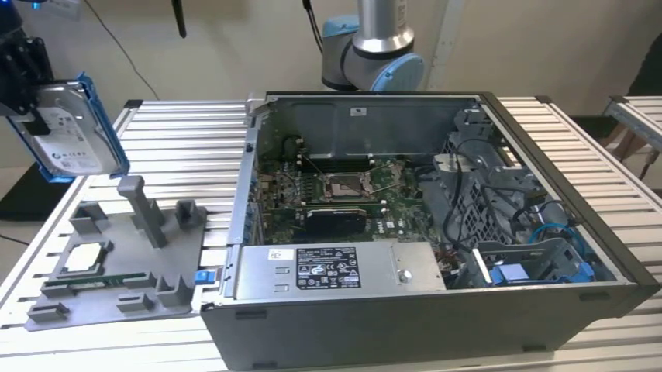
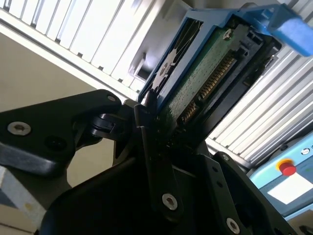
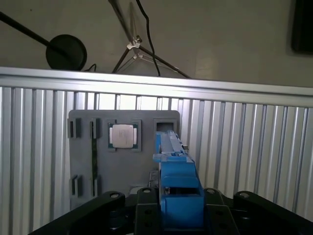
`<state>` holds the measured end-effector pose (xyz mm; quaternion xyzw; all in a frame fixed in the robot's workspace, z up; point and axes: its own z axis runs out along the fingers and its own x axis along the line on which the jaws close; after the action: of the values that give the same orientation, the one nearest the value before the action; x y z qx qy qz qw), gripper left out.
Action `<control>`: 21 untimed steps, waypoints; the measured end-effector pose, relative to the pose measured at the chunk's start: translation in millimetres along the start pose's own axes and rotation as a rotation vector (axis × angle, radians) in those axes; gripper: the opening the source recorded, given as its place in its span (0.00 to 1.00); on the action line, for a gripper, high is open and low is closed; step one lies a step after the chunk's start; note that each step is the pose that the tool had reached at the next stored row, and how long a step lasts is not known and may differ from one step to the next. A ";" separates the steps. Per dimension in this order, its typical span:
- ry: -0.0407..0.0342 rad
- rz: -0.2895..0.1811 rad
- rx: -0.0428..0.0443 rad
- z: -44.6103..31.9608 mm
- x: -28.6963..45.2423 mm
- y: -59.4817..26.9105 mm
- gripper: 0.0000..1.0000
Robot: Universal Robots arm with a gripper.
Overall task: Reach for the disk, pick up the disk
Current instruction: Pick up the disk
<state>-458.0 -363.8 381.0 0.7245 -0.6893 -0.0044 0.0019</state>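
The disk, a silver-grey drive with a white label and blue rails, hangs upright in the air at the exterior view's far left, above the grey fixture tray. My gripper is shut on it from the side. The second wrist view shows the disk's green circuit-board side clamped between my black fingers. In the first wrist view the disk is seen edge-on, its blue rail sitting in my gripper, with the tray below it.
A small square silver chip lies on the fixture tray, which has upright posts. An open computer case with a motherboard and a stickered grey box fills the middle of the slatted table. The arm's base stands behind it.
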 end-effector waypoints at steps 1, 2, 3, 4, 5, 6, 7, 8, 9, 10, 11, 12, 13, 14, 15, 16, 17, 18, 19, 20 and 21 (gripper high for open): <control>0.0000 0.000 0.0000 -1.2 0.0 0.0 0.00; 0.0000 0.000 0.0000 -2.3 0.0 0.0 0.00; 0.0000 0.000 0.0000 -3.4 0.0 0.0 0.00; 0.0000 0.000 -0.0001 -4.6 0.0 0.0 0.00; 0.0000 0.000 -0.0001 -5.8 0.0 0.0 0.00; 0.0000 0.000 -0.0001 -7.1 0.0 0.0 0.00; 0.0001 0.000 -0.0001 -8.4 0.0 0.0 0.00; 0.0000 0.000 0.0000 -9.6 0.0 0.0 0.00; 0.0000 0.000 0.0000 -10.6 0.0 0.1 0.00; 0.0000 0.000 0.0000 -11.8 0.0 0.1 0.00; 0.0000 0.000 -0.0001 -12.9 0.0 0.1 0.00; 0.0000 0.000 -0.0001 -13.8 0.0 0.1 0.00; 0.0000 0.000 0.0001 -14.6 0.0 0.1 0.00; 0.0001 0.000 -0.0001 -15.8 0.0 0.1 0.00; 0.0000 0.000 -0.0001 -16.9 -0.1 0.1 0.00; 0.0000 0.000 0.0000 -18.0 -0.1 0.2 0.00; 0.0000 0.000 0.0000 -18.9 -0.1 0.2 0.00; 0.0000 0.000 0.0000 -19.6 -0.1 0.2 0.00; 0.0001 0.000 -0.0001 -20.3 -0.1 0.2 0.00; 0.0000 0.000 -0.0001 -21.1 -0.1 0.2 0.00; 0.0000 0.000 0.0000 -21.9 -0.1 0.2 0.00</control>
<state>-458.0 -363.8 402.9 0.7245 -0.6893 -0.0044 0.0019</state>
